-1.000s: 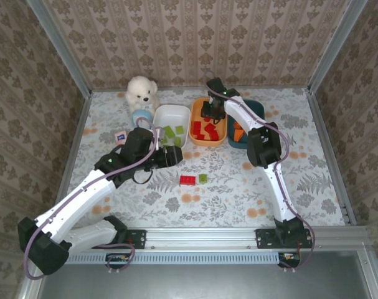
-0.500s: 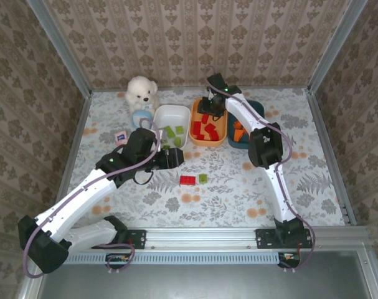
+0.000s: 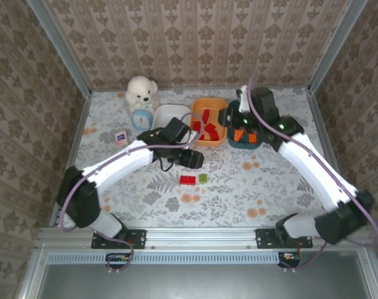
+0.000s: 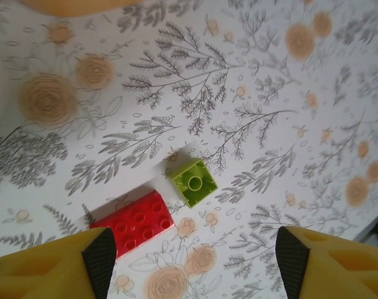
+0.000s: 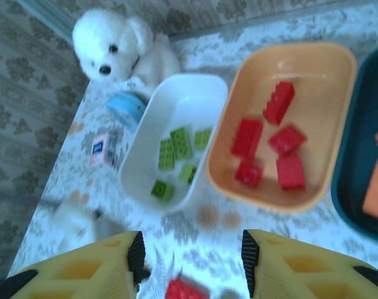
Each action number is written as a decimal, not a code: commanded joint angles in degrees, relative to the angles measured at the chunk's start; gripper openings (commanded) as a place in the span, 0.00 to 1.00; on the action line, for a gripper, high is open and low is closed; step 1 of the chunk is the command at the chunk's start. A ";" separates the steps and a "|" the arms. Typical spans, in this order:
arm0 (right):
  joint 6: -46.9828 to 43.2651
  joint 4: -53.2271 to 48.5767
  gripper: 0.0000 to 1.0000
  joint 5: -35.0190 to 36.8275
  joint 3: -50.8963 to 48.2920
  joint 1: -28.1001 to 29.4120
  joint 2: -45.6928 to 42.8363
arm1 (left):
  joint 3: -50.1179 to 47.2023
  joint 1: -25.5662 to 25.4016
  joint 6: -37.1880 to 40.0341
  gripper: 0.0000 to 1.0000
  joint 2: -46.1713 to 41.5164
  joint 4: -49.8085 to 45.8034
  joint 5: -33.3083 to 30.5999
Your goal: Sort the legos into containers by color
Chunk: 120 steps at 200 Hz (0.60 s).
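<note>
Sorting is nearly finished, as I judge it. Green bricks [image 5: 181, 142] lie in the white dish [image 5: 189, 99], red ones [image 5: 248, 137] in the orange dish [image 5: 313, 68], orange ones [image 5: 377, 196] in the teal dish [image 5: 363, 112]. Two remain on the table [image 4: 269, 93], nearer than the dishes: a long red brick [image 4: 134, 223] and a small square green brick [image 4: 195, 182], just beside each other, the red one studs up, the green one upside down. My left claw [image 4: 192, 265] hangs wide open above them. My right claw [image 5: 189, 261] is open and empty too.

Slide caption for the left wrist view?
Open left gripper over a red brick and a green brick on the floral table.
</note>
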 commanded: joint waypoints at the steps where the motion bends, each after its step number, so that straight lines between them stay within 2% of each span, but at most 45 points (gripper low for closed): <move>1: 1.36 -3.07 0.50 -3.26 -8.67 0.40 -10.33 | 3.78 -2.70 4.52 0.72 4.93 -4.30 0.15; 24: 2.59 -7.14 0.54 -6.10 -13.98 0.44 -21.67 | 6.92 -5.36 7.60 0.72 10.60 -5.64 -2.20; 54: 5.34 -13.49 0.55 -7.48 -16.54 0.40 -29.86 | 12.17 -8.76 19.31 0.76 16.45 -11.20 -5.36; 79: 7.00 -15.05 0.56 -6.54 -16.40 0.40 -33.12 | 13.42 -10.69 29.92 0.80 18.99 -13.62 -9.81; 120: 7.91 -15.95 0.58 -6.35 -14.46 0.42 -34.43 | 12.49 -10.88 37.63 0.81 20.43 -12.59 -9.73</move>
